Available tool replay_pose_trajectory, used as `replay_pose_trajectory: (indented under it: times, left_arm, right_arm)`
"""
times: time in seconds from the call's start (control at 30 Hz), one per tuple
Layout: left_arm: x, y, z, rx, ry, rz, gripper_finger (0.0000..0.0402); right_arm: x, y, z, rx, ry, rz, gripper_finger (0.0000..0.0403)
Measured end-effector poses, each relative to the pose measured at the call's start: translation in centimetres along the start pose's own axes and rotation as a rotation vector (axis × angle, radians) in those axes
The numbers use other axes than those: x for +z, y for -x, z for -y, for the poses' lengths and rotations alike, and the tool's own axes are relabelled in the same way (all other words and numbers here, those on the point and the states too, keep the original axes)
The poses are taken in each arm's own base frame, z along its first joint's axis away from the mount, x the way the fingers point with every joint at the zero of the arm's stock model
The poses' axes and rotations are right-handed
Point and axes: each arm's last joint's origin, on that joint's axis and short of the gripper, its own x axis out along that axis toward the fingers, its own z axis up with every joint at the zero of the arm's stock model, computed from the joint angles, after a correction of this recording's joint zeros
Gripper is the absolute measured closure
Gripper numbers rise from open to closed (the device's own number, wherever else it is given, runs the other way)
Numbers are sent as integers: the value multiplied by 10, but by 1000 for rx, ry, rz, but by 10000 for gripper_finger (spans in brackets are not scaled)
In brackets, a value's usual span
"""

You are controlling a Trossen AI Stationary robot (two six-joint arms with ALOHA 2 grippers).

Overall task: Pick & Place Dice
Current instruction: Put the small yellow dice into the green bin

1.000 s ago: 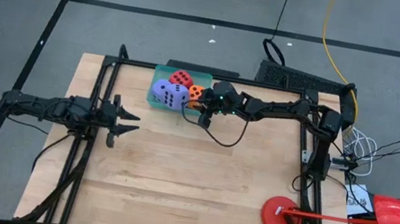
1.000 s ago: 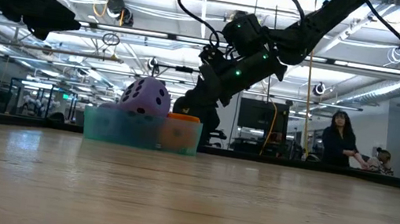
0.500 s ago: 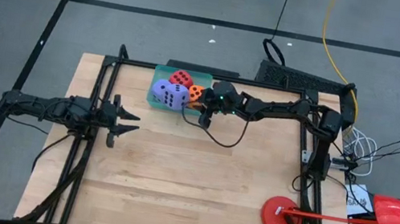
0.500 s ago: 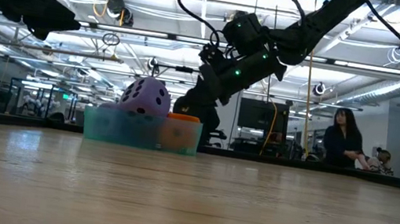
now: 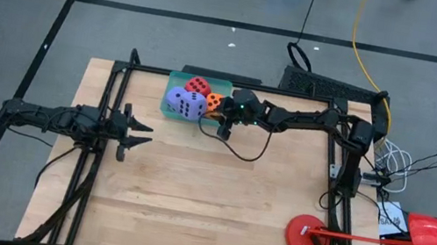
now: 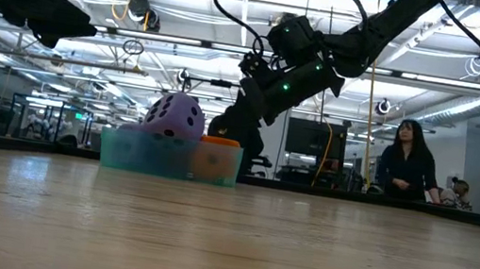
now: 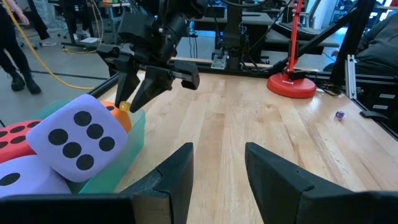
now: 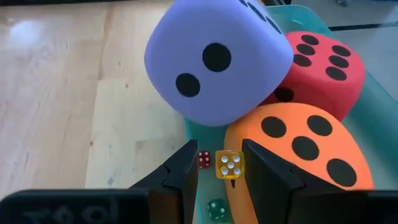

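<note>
The right wrist view is giving up the one thing nobody else is showing properly: the right hand (image 8: 217, 147) is pinching a small yellow die (image 8: 229, 165), glossy and see-through with white pips, between narrowly set fingers, right over the teal tray (image 8: 198, 134). A tiny red die (image 8: 203, 160) and a tiny green die (image 8: 216, 208) are lying on the tray floor just beside it. From the left wrist view that yellow die is only showing as a little amber blob at the fingertips, and in the high and low views I can't make it out.

The big foam-looking ones are crowding the tray: purple die (image 8: 217, 59) tilting on top, red die (image 8: 317, 62) behind it, and orange die (image 8: 305, 149) touching both. The left wrist view is also catching a second purple die (image 7: 18, 177), cut off at the frame edge but visible in the high view too.

The left hand (image 7: 217, 149) is hovering over the wooden table (image 5: 214, 202), well apart from the tray, fingers moderately spread with nothing between them.

The low view is showing the tray as translucent, plus a person (image 6: 404, 164) standing in the room behind. A red stand (image 5: 306, 235) is sitting near the table's right edge.
</note>
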Motion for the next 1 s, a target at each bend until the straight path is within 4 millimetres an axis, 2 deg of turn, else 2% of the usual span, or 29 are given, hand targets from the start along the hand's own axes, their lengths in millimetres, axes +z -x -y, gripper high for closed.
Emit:
replay_pose_trajectory:
  times: [0.67, 1.0]
  left_arm:
    - [0, 0, 0, 0, 0, 0, 249]
    - [0, 0, 0, 0, 0, 0, 249]
  right_arm:
    - [2, 2, 0, 0, 32, 7, 287]
    - [2, 2, 0, -1, 111, 3, 287]
